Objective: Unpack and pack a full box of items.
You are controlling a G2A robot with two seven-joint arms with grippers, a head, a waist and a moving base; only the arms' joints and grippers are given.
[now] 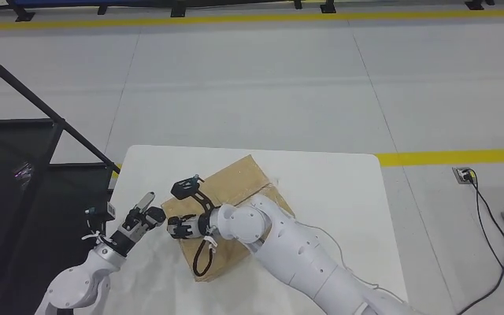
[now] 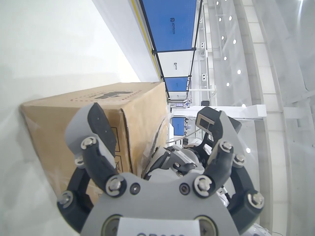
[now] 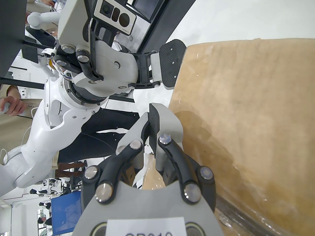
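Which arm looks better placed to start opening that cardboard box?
Probably the right: the right gripper is shut at the taped edge of the cardboard box. The left gripper sits open by the box's end, better for steadying.

White counter [image 1: 331, 181]. Brown cardboard box [image 1: 236, 179] sits directly on it, left of centre, turned askew to counter edges.

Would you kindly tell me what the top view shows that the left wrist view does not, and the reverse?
Top view: the white table in outline, the box from above, the black frame beside it. Left wrist view: the box's printed side walls and blue wall panels beyond. Shared: the box, the left gripper with jaws open, and the right gripper by the box.
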